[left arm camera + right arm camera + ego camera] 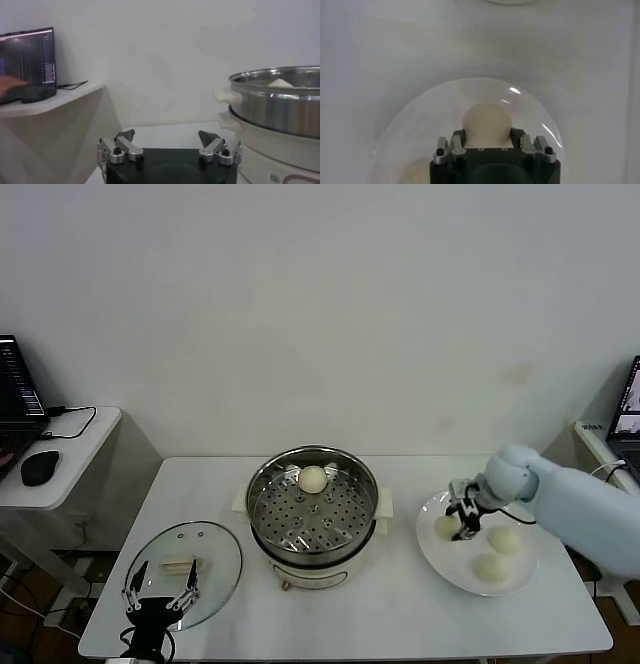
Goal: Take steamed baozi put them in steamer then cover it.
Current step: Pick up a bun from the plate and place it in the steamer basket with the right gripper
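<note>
Rightward, right tool (462, 522): lowered onto the white plate (440, 559), fingers narrowed around one steamed baozi (487, 122), touching both its sides.
Left tool (160, 596): fingers spread wide, holding nothing, poised over the cover (215, 549) at the tabletop's (400, 624) near left.
Steamer (312, 502): centre of tabletop, uncovered, one bun (313, 478) on its perforated tray.
Plate buns: two more (505, 539) (489, 568) lie beside the gripped one.
</note>
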Controlling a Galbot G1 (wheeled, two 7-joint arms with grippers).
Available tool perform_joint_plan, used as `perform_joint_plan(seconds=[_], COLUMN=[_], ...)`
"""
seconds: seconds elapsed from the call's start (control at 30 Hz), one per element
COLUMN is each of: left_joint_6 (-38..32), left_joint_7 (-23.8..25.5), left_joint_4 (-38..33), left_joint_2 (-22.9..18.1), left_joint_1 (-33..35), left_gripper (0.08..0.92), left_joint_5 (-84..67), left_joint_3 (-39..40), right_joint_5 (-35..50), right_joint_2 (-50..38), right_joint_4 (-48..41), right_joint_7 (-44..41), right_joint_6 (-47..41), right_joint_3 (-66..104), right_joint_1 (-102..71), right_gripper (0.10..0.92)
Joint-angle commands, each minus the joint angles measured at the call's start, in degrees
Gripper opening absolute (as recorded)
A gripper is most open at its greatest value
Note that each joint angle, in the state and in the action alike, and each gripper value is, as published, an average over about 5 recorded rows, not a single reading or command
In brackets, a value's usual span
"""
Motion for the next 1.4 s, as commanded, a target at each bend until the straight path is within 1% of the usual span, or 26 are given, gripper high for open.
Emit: perform_joint_plan(seconds=[0.03, 0.13, 0.23, 0.37, 0.47, 0.63, 0.87, 1.0, 1.4], left_joint_6=[0.2, 0.3, 0.3, 0.2, 0.2, 0.0, -0.1, -0.2, -0.5], left_joint_7=[0.1, 0.1, 0.1, 0.1, 0.1, 0.1, 0.1, 0.1, 0.1], left_joint_4=[-0.4, -0.6, -0.6, -0.4, -0.3, -0.1, 0.1, 0.1, 0.1], left_joint_2=[0.3, 0.5, 0.8, 0.8, 0.7, 0.5, 0.0, -0.2, -0.4], left_joint_1=[-0.1, -0.3, -0.4, -0.4, -0.5, -0.6, -1.0, -0.9, -0.7], left_gripper=[0.823, 0.823, 0.823, 0.823, 0.823, 0.823, 0.823, 0.823, 0.823], left_joint_5=[-0.1, -0.4, -0.6, -0.7, -0.7, -0.8, -0.5, -0.4, -0.5], left_joint_3=[0.3, 0.2, 0.0, -0.1, -0.2, -0.6, -1.3, -1.5, -1.6], right_joint_5=[15.7, 21.4, 27.9, 34.8, 37.7, 38.6, 38.2, 37.4, 35.6], right_joint_2=[-3.4, 0.4, 6.4, 15.3, 21.5, 30.9, 39.1, 41.5, 45.6], right_joint_4=[10.8, 12.1, 12.9, 12.5, 10.8, 5.0, -1.4, -4.0, -8.0], right_joint_7=[0.3, 1.7, 4.1, 8.0, 10.0, 12.6, 15.9, 16.4, 17.8], right_joint_6=[-5.9, -8.4, -11.5, -16.2, -18.6, -20.5, -22.6, -22.6, -22.8], right_joint_3=[-12.4, -16.3, -18.9, -20.3, -20.3, -19.4, -19.5, -20.0, -22.0], right_joint_1=[27.7, 35.1, 39.6, 40.6, 39.0, 33.3, 26.9, 24.6, 21.7], right_gripper=[0.56, 0.562, 0.566, 0.57, 0.574, 0.577, 0.577, 0.577, 0.577])
